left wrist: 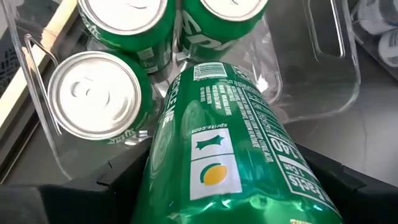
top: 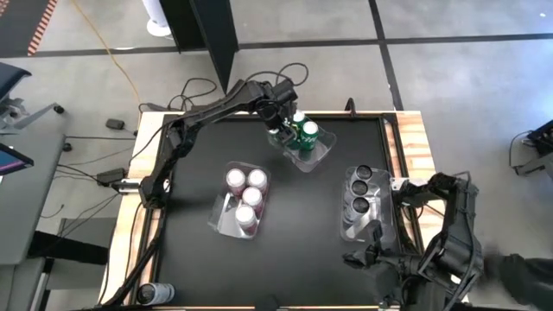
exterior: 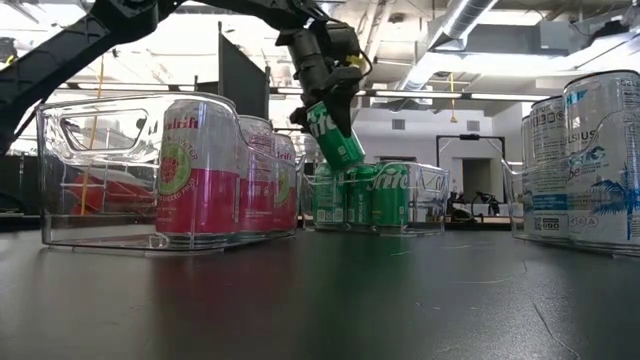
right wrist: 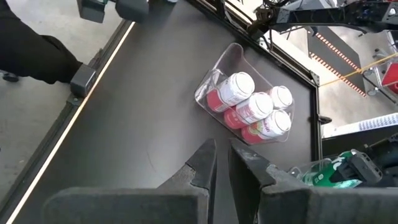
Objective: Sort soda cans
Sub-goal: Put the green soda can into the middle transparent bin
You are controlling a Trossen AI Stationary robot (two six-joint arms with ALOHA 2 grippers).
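The tabletop (top: 190, 164) lies bare along its left edge, save for a can at the front end, and across the middle between the three clear bins. The far bin (top: 321, 154) near the far edge is crowded by green cans (top: 308, 131) and the left pincer (top: 281, 130); the pink-can bin (top: 226, 216) blocks centre-left, the dark-can bin (top: 352, 226) the right edge.

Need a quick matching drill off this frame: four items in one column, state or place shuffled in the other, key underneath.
1. left gripper
2. right gripper
3. pink cans
4. dark cans

a. in the bin at the table's right edge
b. holding a tilted green can above the far bin
c. four in the middle bin
d. empty, nearly shut, by the table's right front corner

Pairs: 1-b, 2-d, 3-c, 4-a
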